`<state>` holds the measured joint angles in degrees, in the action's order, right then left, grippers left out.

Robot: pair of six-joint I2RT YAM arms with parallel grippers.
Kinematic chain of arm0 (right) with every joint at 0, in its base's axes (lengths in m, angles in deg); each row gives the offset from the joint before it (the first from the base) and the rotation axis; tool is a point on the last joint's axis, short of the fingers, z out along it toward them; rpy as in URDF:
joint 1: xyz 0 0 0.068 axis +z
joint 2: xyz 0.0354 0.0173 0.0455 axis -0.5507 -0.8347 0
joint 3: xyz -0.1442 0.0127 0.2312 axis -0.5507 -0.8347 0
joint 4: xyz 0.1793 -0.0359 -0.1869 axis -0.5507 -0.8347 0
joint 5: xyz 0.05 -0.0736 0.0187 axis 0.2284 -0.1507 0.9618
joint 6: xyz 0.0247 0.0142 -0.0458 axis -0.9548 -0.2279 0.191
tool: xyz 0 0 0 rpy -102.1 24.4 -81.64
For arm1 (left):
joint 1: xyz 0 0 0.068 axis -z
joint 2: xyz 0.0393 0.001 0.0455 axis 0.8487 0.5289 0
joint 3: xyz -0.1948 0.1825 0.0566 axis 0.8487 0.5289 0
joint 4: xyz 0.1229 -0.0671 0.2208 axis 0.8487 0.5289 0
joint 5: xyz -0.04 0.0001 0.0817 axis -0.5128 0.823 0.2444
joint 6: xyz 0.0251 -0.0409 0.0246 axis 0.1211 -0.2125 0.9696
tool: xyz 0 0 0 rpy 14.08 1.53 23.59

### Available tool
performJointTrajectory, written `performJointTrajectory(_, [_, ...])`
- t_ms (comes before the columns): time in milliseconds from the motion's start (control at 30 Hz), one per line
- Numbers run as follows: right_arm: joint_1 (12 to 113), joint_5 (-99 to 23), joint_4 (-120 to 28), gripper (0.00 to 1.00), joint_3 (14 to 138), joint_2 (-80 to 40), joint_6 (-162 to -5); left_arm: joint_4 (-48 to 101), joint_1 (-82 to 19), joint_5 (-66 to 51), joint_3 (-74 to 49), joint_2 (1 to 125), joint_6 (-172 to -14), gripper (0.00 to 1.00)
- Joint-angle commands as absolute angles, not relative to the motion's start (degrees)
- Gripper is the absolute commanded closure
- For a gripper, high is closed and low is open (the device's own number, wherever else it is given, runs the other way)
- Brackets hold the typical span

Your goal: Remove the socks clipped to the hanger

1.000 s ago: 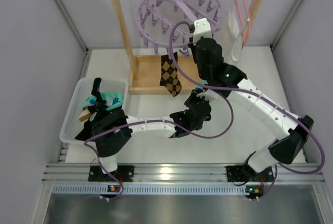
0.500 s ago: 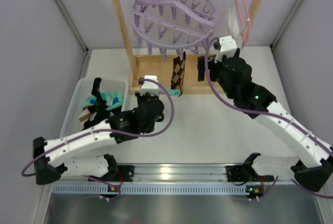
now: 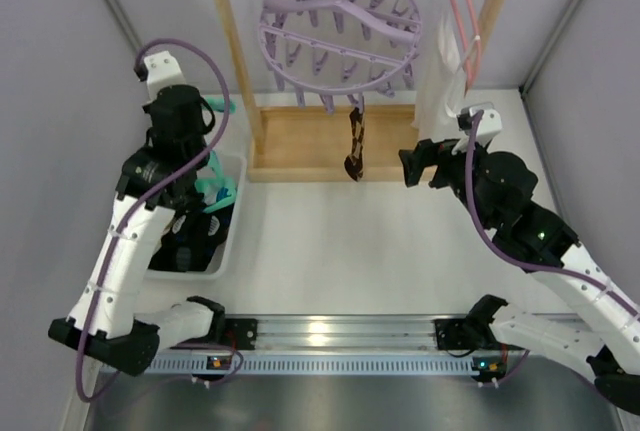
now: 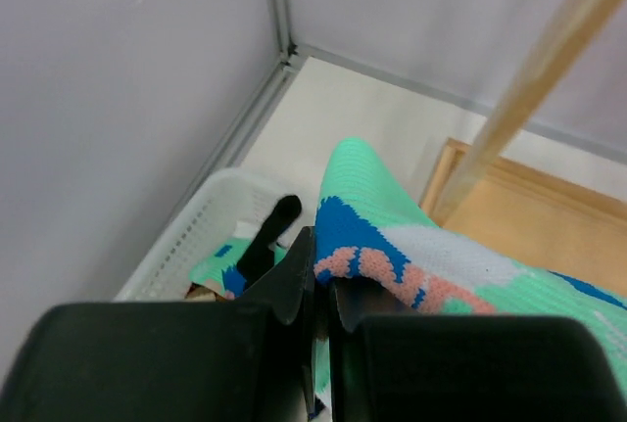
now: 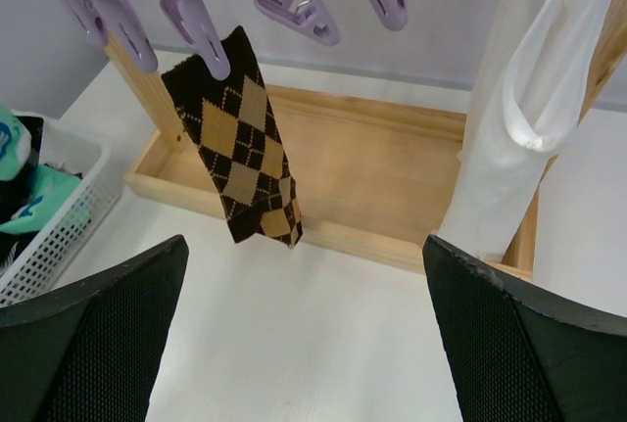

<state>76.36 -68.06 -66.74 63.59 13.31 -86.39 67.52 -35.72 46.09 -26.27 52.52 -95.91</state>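
The round lilac hanger (image 3: pixel 340 36) hangs from the wooden rack's top bar, its clip pegs (image 5: pixel 294 1) dangling. One brown and tan argyle sock (image 3: pixel 355 141) (image 5: pixel 240 138) is clipped to a peg and hangs over the rack's base. My right gripper (image 3: pixel 415 166) (image 5: pixel 304 275) stands wide open and empty, a little to the right of that sock and below it. My left gripper (image 3: pixel 205 111) (image 4: pixel 321 285) is shut on a mint-green sock (image 4: pixel 411 236) with blue, white and pink patches. It holds this sock above the white basket (image 3: pixel 225 251).
The basket (image 4: pixel 196 236) at the left holds several other socks (image 3: pixel 190 236). A white garment (image 3: pixel 440 81) (image 5: pixel 519 109) hangs on a thin pink hanger (image 3: pixel 462 11) at the rack's right post. The wooden base tray (image 3: pixel 300 146) lies under the lilac hanger.
My left arm has swung from the table's middle to above the basket, carrying the mint-green sock. My right gripper has opened and drawn back from the hanger, and the argyle sock has turned edge-on.
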Motion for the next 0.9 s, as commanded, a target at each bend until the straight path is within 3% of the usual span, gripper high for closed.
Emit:
performJointTrajectory(0, [75.9, -66.7, -67.1, 0.00, 63.1, 14.6, -87.4, 71.1, -45.4, 34.1, -32.3, 57.1, -92.5, 1.00])
performJointTrajectory(167, [75.9, -65.9, -66.0, 0.00, 59.8, 16.0, -87.7, 71.8, -52.7, 27.5, -28.0, 59.7, -97.1, 1.00])
performJointTrajectory(333, [75.9, -64.7, -63.7, 0.01, 55.7, 16.8, -89.1, 67.7, -56.9, 26.0, -11.1, 62.8, -107.3, 1.00])
performJointTrajectory(433, [75.9, -63.8, -62.2, 0.00, 53.0, 16.4, -90.5, 62.1, -57.6, 17.7, -1.5, 66.4, -112.1, 1.00])
performJointTrajectory(800, [75.9, -62.3, -60.2, 0.01, 48.6, 17.6, -91.2, 60.0, -60.6, 30.4, 5.3, 67.2, -122.8, 0.99])
performJointTrajectory(867, [76.0, -62.4, -60.5, 0.00, 48.3, 17.9, -91.0, 60.0, -60.6, 30.2, 5.1, 64.7, -122.2, 0.90])
